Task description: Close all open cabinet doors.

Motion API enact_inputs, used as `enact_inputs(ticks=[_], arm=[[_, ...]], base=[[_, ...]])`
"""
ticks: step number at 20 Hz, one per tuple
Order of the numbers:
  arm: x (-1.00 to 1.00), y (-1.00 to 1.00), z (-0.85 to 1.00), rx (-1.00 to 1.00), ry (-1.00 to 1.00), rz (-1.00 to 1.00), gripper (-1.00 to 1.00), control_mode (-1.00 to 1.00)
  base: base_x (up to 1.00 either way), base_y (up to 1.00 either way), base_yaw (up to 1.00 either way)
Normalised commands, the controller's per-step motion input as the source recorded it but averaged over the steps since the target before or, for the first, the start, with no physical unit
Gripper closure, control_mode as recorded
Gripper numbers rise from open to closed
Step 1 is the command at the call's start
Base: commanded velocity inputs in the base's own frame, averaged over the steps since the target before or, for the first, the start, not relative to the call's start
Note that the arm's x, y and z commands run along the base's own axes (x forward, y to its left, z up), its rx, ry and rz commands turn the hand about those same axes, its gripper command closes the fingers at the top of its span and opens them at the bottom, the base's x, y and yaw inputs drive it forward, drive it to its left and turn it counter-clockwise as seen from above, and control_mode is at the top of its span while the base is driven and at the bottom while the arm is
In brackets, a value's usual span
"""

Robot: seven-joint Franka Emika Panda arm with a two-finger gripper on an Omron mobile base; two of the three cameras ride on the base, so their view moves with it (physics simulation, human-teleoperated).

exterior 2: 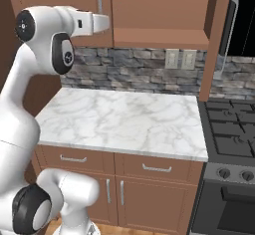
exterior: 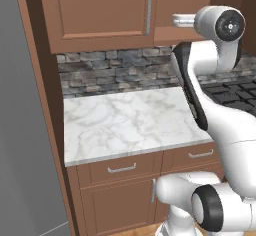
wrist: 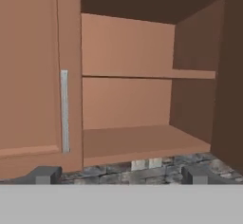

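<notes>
The left wall-cabinet door [wrist: 33, 71] is shut, and its long silver bar handle [wrist: 64, 111] is straight ahead of my left fingertip. Beside it the cabinet stands open, showing an empty inside with one shelf [wrist: 142, 74]. Its door [wrist: 233, 76] is swung out toward me at the right edge. From the right base view this open door [exterior 2: 218, 40] appears edge-on, with its handle [exterior 2: 231, 25] facing the stove side. My gripper [wrist: 121, 175] is open, holds nothing, and hangs in front of the cabinet's lower edge. The shut door's handle [exterior: 149, 7] also shows from the left.
A white marble counter [exterior: 125, 125] lies below the cabinets, backed by a grey stone wall [exterior: 115, 70] with two outlets [exterior 2: 180, 58]. A black gas stove [exterior 2: 231, 129] stands to the right. Base drawers and small doors [exterior 2: 149, 179] sit under the counter.
</notes>
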Motion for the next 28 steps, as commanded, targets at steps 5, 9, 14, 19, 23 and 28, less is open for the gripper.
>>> enact_inputs(ticks=[5, 9, 14, 19, 23, 28], arm=[[-1.0, -0.13, 0.09, 0.12, 0.0, -0.18, -1.0, -1.0], [-0.86, -0.05, 0.0, 0.11, 0.02, -0.18, -1.0, -1.0], [-0.63, -0.1, 0.0, 0.07, 0.07, -0.09, -1.0, -1.0], [-0.56, -0.3, 0.0, 0.02, 0.0, -0.03, -1.0, -1.0], [-0.6, -0.39, 0.0, 0.06, 0.0, 0.0, -1.0, -1.0], [-0.48, -0.43, 0.0, 0.06, -0.01, 0.0, -1.0, -1.0]], base=[[0.0, 0.0, 0.0], [0.0, 0.0, 0.0], [0.0, 0.0, 0.0], [0.0, 0.0, 0.0], [0.0, 0.0, 0.0], [0.0, 0.0, 0.0]])
